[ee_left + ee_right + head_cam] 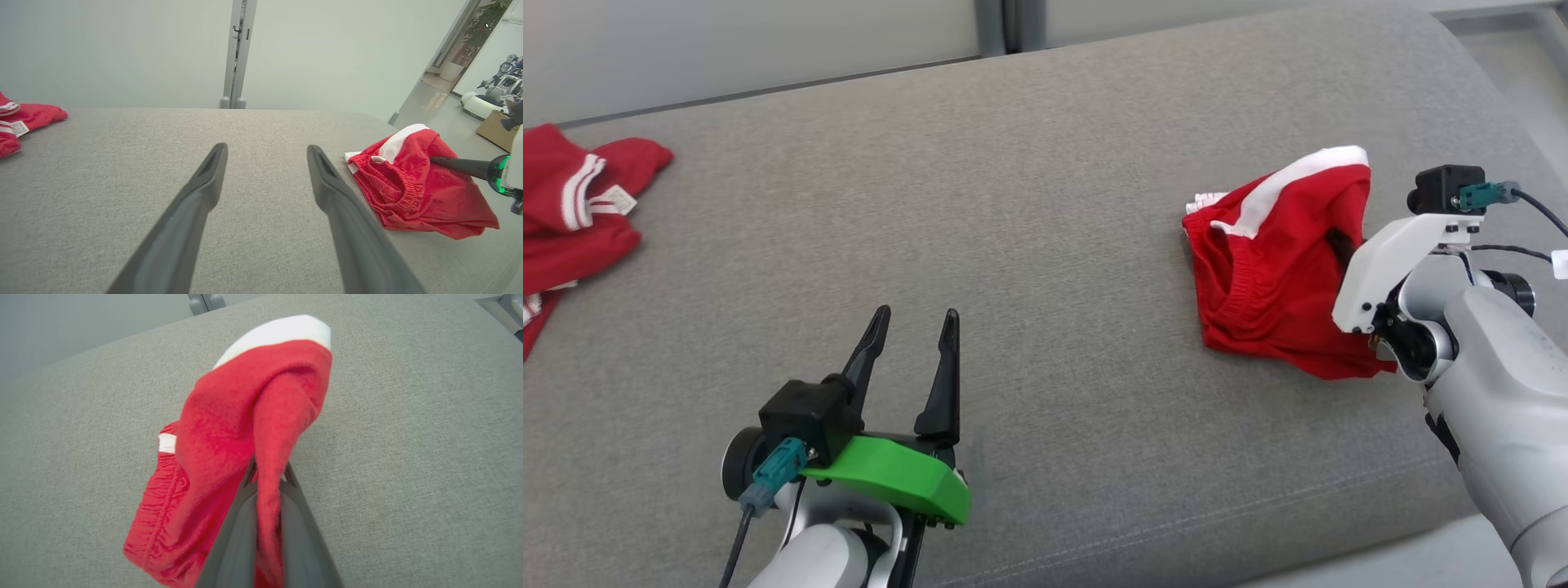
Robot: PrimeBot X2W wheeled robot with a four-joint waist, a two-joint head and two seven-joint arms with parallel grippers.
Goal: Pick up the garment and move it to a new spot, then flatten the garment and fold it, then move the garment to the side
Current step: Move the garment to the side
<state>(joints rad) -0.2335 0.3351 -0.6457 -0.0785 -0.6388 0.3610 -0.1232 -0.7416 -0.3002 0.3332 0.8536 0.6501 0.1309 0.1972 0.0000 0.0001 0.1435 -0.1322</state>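
Note:
The garment (1278, 269) is a pair of red shorts with a white stripe and an elastic waistband, bunched on the right of the grey cushion (1029, 204). My right gripper (1339, 242) is shut on a fold of its red cloth, which stands pinched between the two dark fingers (241, 522) in the right wrist view. The same garment (412, 183) shows in the left wrist view with the right gripper (434, 160) entering it from the right. My left gripper (913, 322) hangs open over bare cushion at the lower left, far from the garment, with nothing between its fingers (204, 183).
A second red garment (568, 220) with white stripes lies at the cushion's far left edge. A pale wall and a grey post (237, 53) stand behind the cushion. Beyond its right end are a cardboard box (496, 130) and a floor area.

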